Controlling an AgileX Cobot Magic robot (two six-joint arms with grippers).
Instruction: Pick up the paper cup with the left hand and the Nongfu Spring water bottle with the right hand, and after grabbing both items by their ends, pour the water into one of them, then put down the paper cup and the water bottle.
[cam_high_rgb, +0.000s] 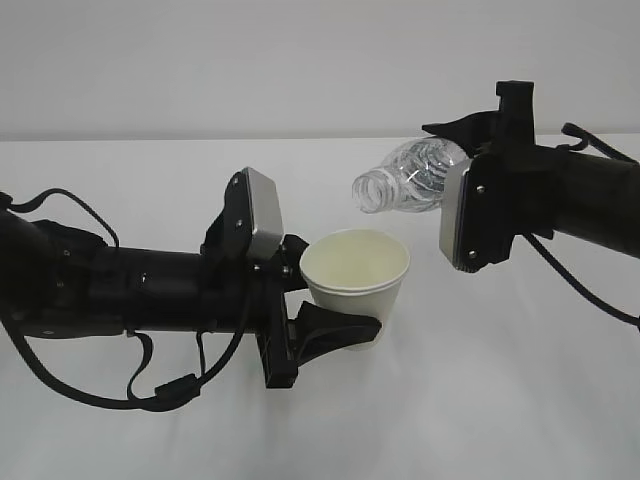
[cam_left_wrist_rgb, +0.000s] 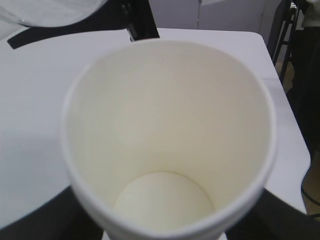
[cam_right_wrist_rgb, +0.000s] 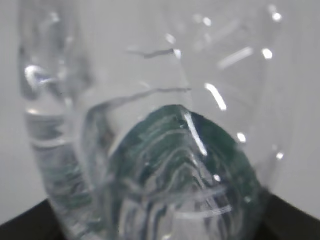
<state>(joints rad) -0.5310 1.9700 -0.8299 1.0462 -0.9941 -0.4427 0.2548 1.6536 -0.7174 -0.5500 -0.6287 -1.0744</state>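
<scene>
My left gripper (cam_high_rgb: 345, 300) is shut on the white paper cup (cam_high_rgb: 356, 272) and holds it upright above the table. In the left wrist view the paper cup (cam_left_wrist_rgb: 170, 130) fills the frame; its cream inside looks dry, with black fingers (cam_left_wrist_rgb: 30, 225) at both lower corners. My right gripper (cam_high_rgb: 452, 170) is shut on the base end of the Nongfu Spring water bottle (cam_high_rgb: 410, 178). The bottle is tilted, with its open mouth just above the cup's rim, slightly right of centre. The bottle (cam_right_wrist_rgb: 165, 150) with its green label fills the right wrist view. I cannot make out any water.
A white table (cam_high_rgb: 520, 400) lies under both arms, with a plain pale wall behind it. In the left wrist view the table's right edge (cam_left_wrist_rgb: 287, 125) drops off to a dark floor with black furniture legs (cam_left_wrist_rgb: 287, 35).
</scene>
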